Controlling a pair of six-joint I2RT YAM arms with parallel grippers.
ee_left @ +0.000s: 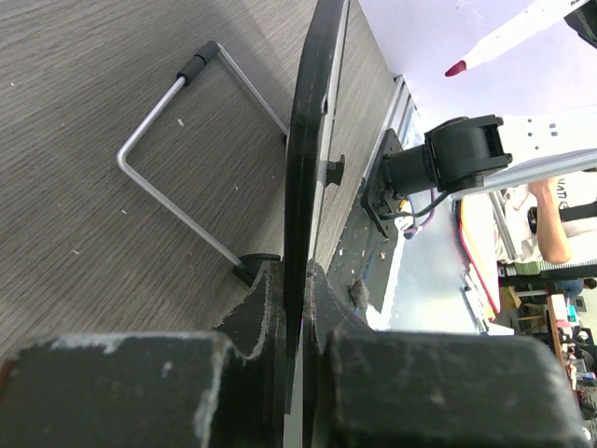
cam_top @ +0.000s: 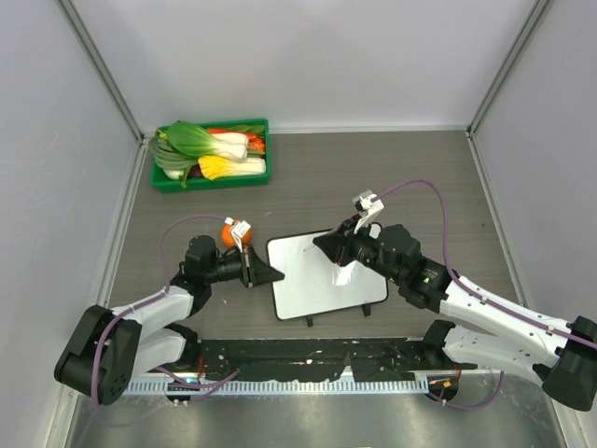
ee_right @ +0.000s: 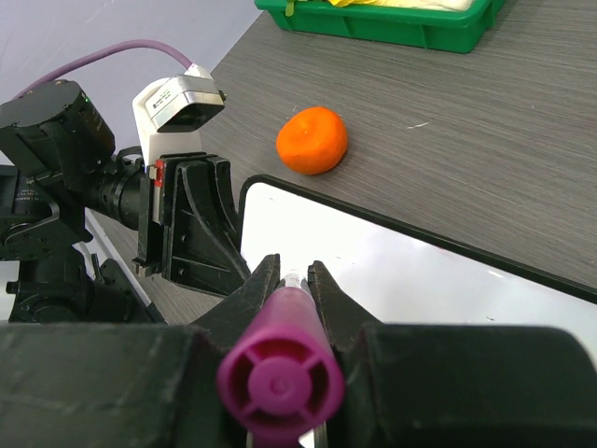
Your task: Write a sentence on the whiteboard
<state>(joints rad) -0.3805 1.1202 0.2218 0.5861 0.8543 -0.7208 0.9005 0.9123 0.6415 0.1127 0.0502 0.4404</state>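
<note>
The whiteboard (cam_top: 322, 280) lies at the table's centre, white face up in a thin black frame. No legible writing shows on it. My left gripper (cam_top: 270, 273) is shut on its left edge; the left wrist view shows the frame (ee_left: 303, 140) edge-on between the jaws of that gripper (ee_left: 300, 271). My right gripper (cam_top: 326, 245) hovers over the board's upper middle, shut on a marker (ee_right: 280, 378) with a magenta rear end. In the right wrist view this gripper (ee_right: 294, 271) points at the board (ee_right: 392, 271). The marker's dark pink tip (ee_left: 455, 68) shows in the left wrist view.
An orange (cam_top: 229, 233) sits just behind my left gripper, near the board's top-left corner (ee_right: 312, 140). A green tray (cam_top: 211, 177) of vegetables stands at the back left. A bent wire stand (ee_left: 177, 159) shows beside the board's edge. Grey walls enclose the table.
</note>
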